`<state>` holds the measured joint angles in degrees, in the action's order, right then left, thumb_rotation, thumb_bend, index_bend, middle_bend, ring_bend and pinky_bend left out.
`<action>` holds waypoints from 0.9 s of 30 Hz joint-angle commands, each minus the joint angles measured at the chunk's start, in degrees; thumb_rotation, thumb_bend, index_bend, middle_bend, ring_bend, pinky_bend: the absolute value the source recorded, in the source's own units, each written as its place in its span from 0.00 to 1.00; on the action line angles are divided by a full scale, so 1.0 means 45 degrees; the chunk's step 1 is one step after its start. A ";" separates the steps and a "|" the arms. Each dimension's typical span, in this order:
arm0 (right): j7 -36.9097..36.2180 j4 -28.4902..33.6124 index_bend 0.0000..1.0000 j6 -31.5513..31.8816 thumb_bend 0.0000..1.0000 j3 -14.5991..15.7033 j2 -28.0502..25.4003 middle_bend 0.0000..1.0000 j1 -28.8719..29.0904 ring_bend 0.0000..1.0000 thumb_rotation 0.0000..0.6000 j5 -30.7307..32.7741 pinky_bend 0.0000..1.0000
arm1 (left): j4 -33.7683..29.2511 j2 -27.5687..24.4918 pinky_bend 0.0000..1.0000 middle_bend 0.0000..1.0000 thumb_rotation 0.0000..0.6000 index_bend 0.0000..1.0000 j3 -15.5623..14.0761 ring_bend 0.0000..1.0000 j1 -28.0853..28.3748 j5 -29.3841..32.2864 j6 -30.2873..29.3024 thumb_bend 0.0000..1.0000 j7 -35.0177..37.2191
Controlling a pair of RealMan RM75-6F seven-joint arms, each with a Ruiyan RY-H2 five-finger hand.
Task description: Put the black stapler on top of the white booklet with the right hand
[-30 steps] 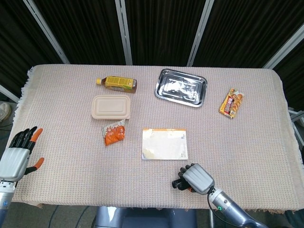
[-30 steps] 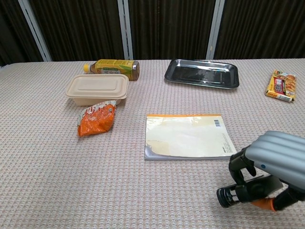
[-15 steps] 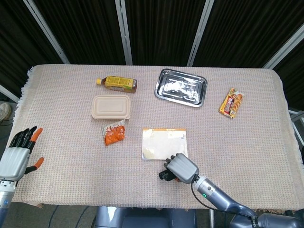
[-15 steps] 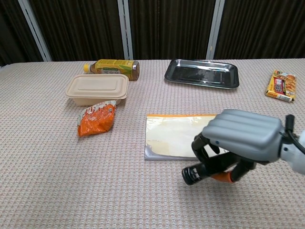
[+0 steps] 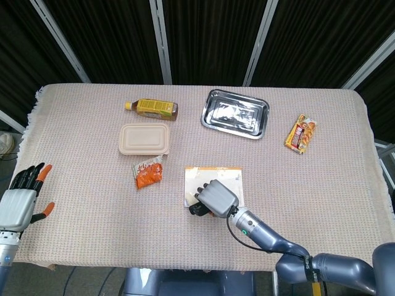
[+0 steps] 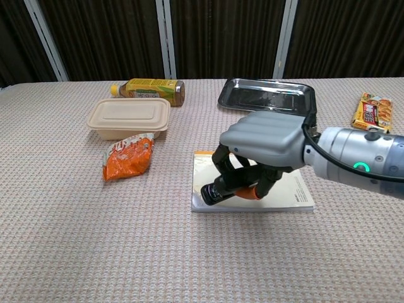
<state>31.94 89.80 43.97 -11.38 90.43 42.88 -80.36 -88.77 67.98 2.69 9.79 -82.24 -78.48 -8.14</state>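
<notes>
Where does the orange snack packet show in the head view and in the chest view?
Head view: orange snack packet left of centre, left of the white booklet.
Chest view: packet at left, mid-height.
Shared landmark: beige lidded container just behind it in both.

A yellow-labelled bottle [image 5: 151, 108] is laid beside a beige lidded container [image 5: 144, 139], with an orange snack packet [image 5: 148, 174] below. A metal tray [image 5: 235, 114] and a snack bar [image 5: 300, 134] are placed further right.
</notes>
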 commanded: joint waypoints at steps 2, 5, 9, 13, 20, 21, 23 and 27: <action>-0.0006 -0.0784 0.64 -0.0425 0.41 -0.0035 0.0554 0.48 0.0534 0.51 1.00 0.0358 0.63 | 0.0049 0.0028 0.08 0.00 1.00 0.00 0.0001 0.00 0.0009 0.0079 0.0056 0.29 -0.0036; -0.0324 -0.1465 0.64 -0.0663 0.41 0.0018 0.0885 0.48 0.0857 0.51 1.00 0.0529 0.63 | 0.0133 0.0069 0.08 0.00 1.00 0.00 0.0016 0.00 0.0059 0.0271 0.0251 0.30 -0.0082; -0.0693 -0.2118 0.64 -0.0751 0.41 -0.0054 0.1105 0.48 0.1180 0.51 1.00 0.0628 0.63 | 0.0190 0.0102 0.08 0.00 1.00 0.00 0.0087 0.00 0.0098 0.0507 0.0382 0.30 -0.0139; -0.1023 -0.2654 0.64 -0.0722 0.41 -0.0178 0.1252 0.48 0.1510 0.51 1.00 0.0655 0.63 | 0.0235 0.0131 0.08 0.00 1.00 0.00 0.0160 0.00 0.0150 0.0717 0.0506 0.30 -0.0178; -0.1461 -0.3434 0.64 -0.0991 0.41 -0.0341 0.1441 0.48 0.2067 0.51 1.00 0.0941 0.63 | 0.0339 0.0201 0.08 0.00 1.00 0.00 0.0253 0.00 0.0293 0.1075 0.0846 0.30 -0.0277; -0.1514 -0.3532 0.64 -0.1010 0.41 -0.0333 0.1473 0.48 0.2134 0.51 1.00 0.0958 0.63 | 0.0353 0.0215 0.08 0.00 1.00 0.00 0.0262 0.00 0.0312 0.1121 0.0890 0.30 -0.0289; -0.1622 -0.3708 0.64 -0.1047 0.41 -0.0286 0.1531 0.48 0.2236 0.51 1.00 0.1000 0.63 | 0.0373 0.0230 0.08 0.00 1.00 0.00 0.0276 0.00 0.0351 0.1191 0.0970 0.30 -0.0315; -0.1742 -0.4061 0.64 -0.1147 0.41 -0.0132 0.1651 0.48 0.2386 0.51 1.00 0.1130 0.63 | 0.0408 0.0262 0.08 0.00 1.00 0.00 0.0262 0.00 0.0428 0.1258 0.1125 0.30 -0.0361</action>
<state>24.30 71.84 38.97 -12.17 97.68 53.42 -75.47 -86.95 69.14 3.87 11.69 -76.60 -73.44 -9.76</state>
